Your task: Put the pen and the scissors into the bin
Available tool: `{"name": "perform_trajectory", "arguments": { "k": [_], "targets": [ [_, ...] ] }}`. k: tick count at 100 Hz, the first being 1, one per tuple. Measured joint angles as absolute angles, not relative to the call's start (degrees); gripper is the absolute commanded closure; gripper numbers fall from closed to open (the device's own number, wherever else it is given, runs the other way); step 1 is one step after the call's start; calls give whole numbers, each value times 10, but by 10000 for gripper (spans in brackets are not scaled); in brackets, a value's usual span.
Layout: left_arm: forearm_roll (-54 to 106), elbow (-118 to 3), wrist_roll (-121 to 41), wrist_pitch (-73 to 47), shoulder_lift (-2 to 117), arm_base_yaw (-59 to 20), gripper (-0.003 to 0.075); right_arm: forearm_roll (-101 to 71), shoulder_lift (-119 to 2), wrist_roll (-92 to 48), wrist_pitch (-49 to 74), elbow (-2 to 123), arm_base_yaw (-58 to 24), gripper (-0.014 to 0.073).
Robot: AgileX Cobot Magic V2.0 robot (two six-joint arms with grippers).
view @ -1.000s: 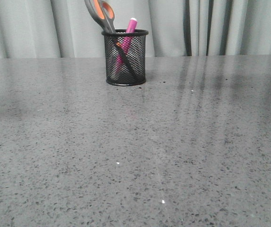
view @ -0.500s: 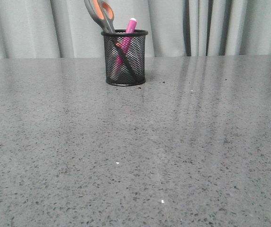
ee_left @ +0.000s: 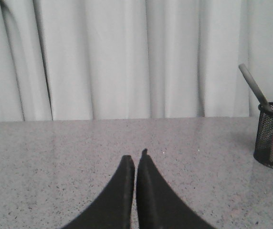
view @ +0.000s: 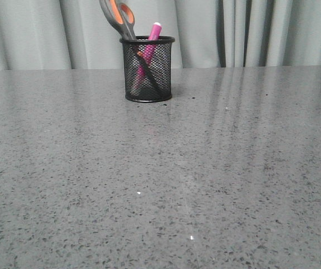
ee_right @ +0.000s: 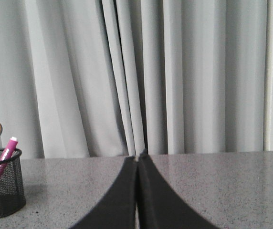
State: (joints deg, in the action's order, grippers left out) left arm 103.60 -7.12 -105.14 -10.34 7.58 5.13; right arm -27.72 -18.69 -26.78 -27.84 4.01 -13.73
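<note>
Front view showing the bin [view: 148, 68] standing upright at the far side of the table [view: 160, 179], holding both the scissors [view: 119, 17], blades down and handles leaning out over the rim, and the pen [view: 151, 40], slanting beside them. Wrist views showing the left gripper [ee_left: 135, 160] and the right gripper [ee_right: 137, 158] each pressed closed on nothing, well apart from the bin. Judging the 2 placements done, leaving 1 likely risk: top-heavy scissors tipping the light mesh cup if an arm sweeps near it.

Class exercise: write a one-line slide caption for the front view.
Scissors and pink pen stand together inside the black mesh bin at the far side of the speckled grey table.
</note>
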Motion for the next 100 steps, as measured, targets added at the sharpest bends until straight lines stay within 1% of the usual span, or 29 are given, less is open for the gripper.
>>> {"name": "perform_trajectory", "arguments": {
  "k": [17,100],
  "targets": [
    [1037,-67,-1049,-99,43,51,739,-278,-179,-268,-277,37,-137,662],
    [1037,-67,-1049,-99,43,51,739,-278,-179,-268,-263,37,-137,662]
  ]
}}
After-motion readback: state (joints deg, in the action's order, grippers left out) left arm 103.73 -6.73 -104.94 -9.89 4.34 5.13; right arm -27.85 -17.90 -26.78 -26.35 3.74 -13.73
